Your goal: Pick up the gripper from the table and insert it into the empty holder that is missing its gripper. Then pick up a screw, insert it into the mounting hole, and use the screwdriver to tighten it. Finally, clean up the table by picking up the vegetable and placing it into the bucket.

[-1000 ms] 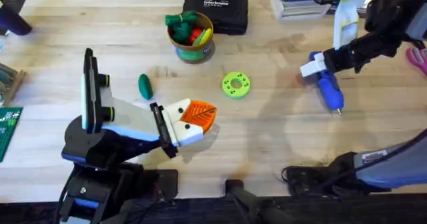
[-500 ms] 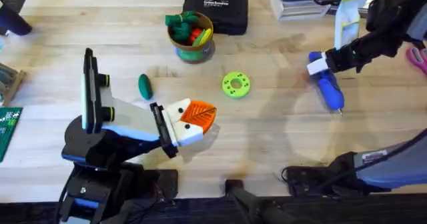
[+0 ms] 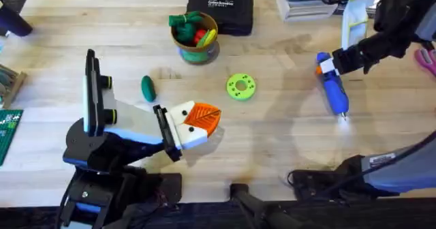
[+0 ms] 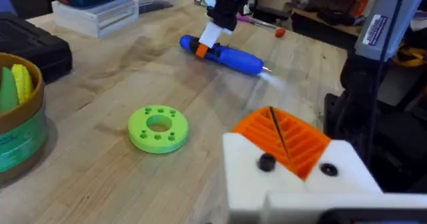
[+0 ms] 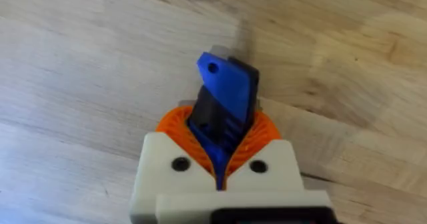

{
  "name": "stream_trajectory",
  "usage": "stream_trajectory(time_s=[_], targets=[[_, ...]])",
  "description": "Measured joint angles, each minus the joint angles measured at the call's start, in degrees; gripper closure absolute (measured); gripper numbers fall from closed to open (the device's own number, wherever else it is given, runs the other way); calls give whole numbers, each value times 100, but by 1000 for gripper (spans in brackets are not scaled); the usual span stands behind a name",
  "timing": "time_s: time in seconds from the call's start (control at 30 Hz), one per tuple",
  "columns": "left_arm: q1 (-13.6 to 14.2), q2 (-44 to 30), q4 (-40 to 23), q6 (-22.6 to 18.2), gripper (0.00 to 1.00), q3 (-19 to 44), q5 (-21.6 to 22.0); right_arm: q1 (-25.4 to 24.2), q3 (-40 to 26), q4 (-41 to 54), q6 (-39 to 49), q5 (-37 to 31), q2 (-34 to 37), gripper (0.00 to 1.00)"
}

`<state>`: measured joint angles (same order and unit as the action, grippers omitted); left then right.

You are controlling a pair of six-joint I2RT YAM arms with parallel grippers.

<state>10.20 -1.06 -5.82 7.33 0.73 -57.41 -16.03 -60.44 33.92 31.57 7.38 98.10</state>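
Screwdriver (image 3: 334, 91): one, blue, lying on the table (image 3: 286, 137) toward the right edge, slim metal tip pointing at the near edge. Its rear end is clamped in the right gripper (image 3: 325, 66); the wrist view shows the orange ribbed pads (image 5: 263, 132) closed tight around the blue body (image 5: 225, 97), with almost no gap between them. From the left wrist camera the tool (image 4: 227, 56) lies flat on the wood, with the right gripper (image 4: 212, 34) on its far end.

Left gripper (image 3: 197, 122): sits low over the near-middle of the table, white blocks with orange pads. The pads (image 4: 287, 139) are pressed together with only a thin dark seam between them, holding nothing.

Vegetable (image 3: 148, 87): one, dark green oval, loose on the table left of centre, just behind the left arm and apart from everything else.

Bucket (image 3: 198, 46): one, tin cup with a green band, near the far edge at the middle. It holds several toy items in green, red and yellow; I cannot count them exactly.

Green disc (image 3: 240, 86): one, round with holes, flat at the table's centre, between the bucket and the left gripper, touching neither.

Black case (image 3: 221, 9): one, at the far edge, just beside the bucket.
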Motion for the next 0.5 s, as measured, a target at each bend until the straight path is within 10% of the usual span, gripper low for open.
stream_trajectory(time_s=[0.5], targets=[[0,0,0,0,996,0,0,0,-14,108,-498,49,-1899,972]])
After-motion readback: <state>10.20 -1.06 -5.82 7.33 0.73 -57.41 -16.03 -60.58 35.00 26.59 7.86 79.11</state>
